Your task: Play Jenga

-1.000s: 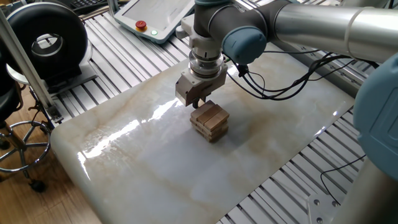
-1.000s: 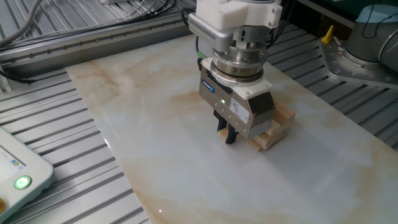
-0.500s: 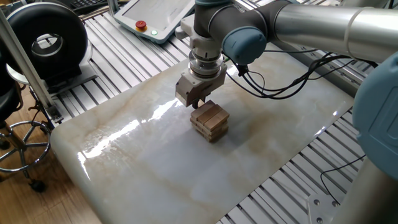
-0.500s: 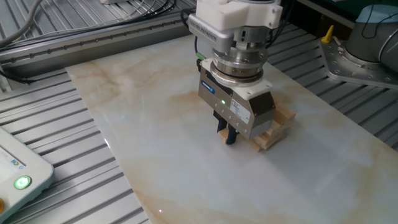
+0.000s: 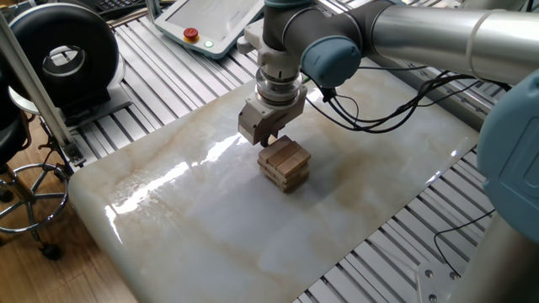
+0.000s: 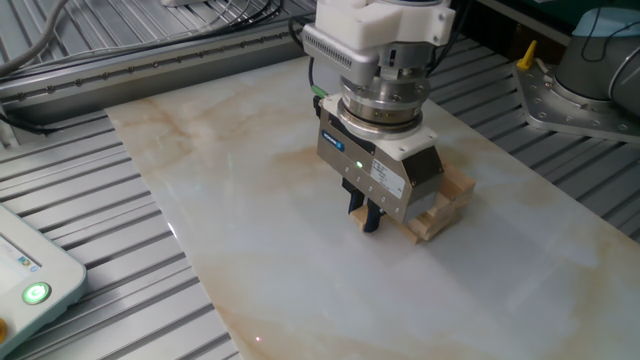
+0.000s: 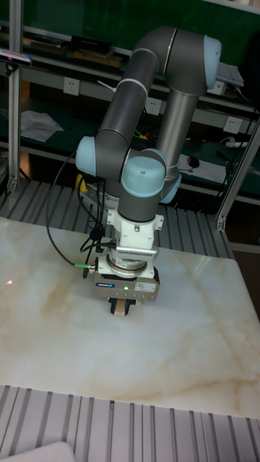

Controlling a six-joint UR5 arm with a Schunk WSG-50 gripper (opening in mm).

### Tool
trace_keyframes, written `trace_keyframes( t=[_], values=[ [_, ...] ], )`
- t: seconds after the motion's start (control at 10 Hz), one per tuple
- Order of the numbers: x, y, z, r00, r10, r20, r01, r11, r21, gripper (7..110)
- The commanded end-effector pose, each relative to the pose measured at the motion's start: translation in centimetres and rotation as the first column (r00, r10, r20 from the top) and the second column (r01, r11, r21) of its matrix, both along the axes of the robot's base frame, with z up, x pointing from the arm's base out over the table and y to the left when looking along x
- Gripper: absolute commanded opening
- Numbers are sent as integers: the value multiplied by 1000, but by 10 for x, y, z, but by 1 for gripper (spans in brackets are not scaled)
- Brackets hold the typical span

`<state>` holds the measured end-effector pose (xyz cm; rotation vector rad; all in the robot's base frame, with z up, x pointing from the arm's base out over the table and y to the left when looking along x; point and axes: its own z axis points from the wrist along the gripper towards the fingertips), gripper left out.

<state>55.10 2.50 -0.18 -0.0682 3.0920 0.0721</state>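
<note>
The Jenga stack (image 5: 285,162) is a short pile of light tan wooden blocks in crossed layers on the marble slab (image 5: 194,227). My gripper (image 5: 270,140) points straight down at the stack's far-left side, fingertips level with the upper layers. In the other fixed view the dark fingers (image 6: 371,219) stand close together, right beside the stack (image 6: 447,203), with a light wooden block visible between them. Whether they touch a block I cannot tell. In the tall fixed view the gripper body hides most of the stack (image 7: 115,310).
A teach pendant (image 5: 210,23) lies on the slatted table behind the slab. A black round device (image 5: 63,52) and a stool (image 5: 25,189) stand at the left. Cables (image 5: 396,99) hang off the arm to the right. A green-lit pendant corner (image 6: 35,292) lies at the near left.
The gripper has not moved. The stack has not moved.
</note>
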Motion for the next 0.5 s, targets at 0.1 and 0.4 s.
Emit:
trace_keyframes(
  t=[0.1, 0.4],
  values=[
    [2, -1, 1, 1000, 23, 7, -23, 1000, 9, 7],
    [2, -2, 1, 999, 41, 11, -41, 999, 9, 7]
  ],
)
